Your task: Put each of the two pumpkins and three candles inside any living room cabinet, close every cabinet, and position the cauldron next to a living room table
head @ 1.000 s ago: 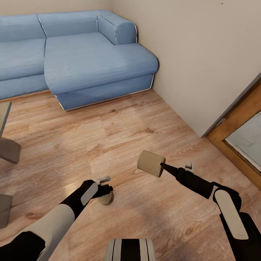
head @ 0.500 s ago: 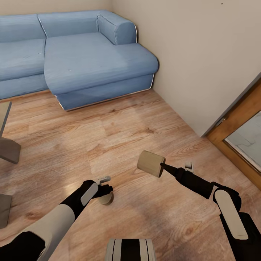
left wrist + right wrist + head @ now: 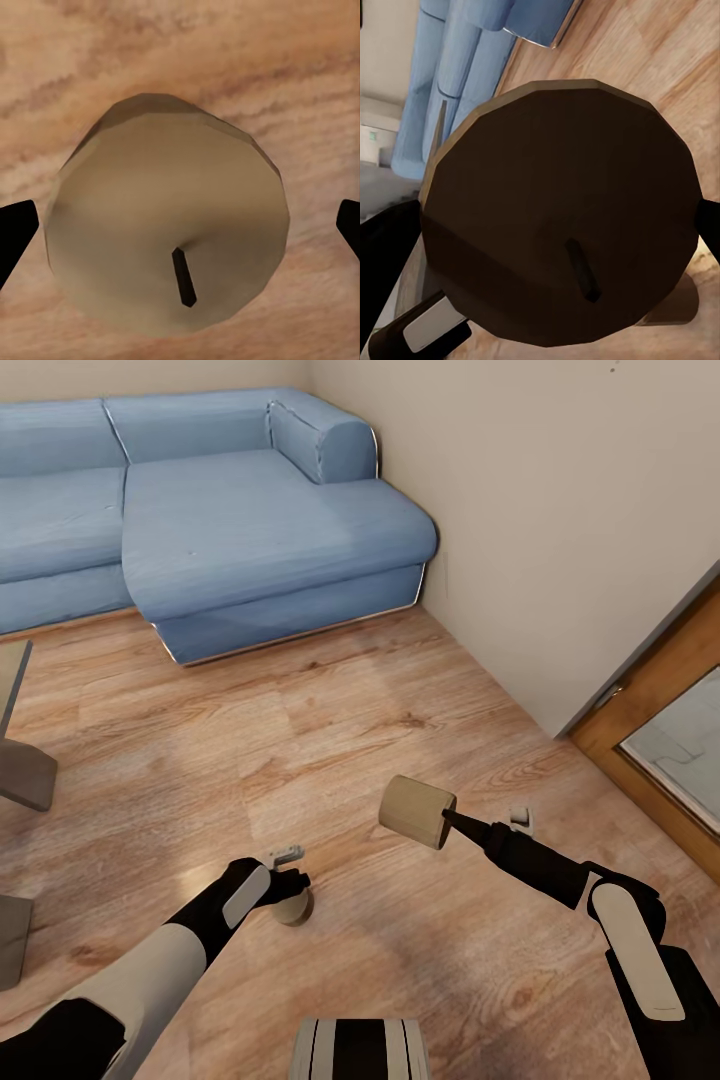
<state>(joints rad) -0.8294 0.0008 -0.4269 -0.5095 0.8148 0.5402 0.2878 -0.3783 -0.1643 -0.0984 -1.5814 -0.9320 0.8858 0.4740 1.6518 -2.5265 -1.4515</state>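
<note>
Right gripper is clamped on one candle, held up over the wood floor. Left gripper is apart round a 2nd candle standing on floor. Prob. light, stiff, a bit slippy: grab round sides.
</note>
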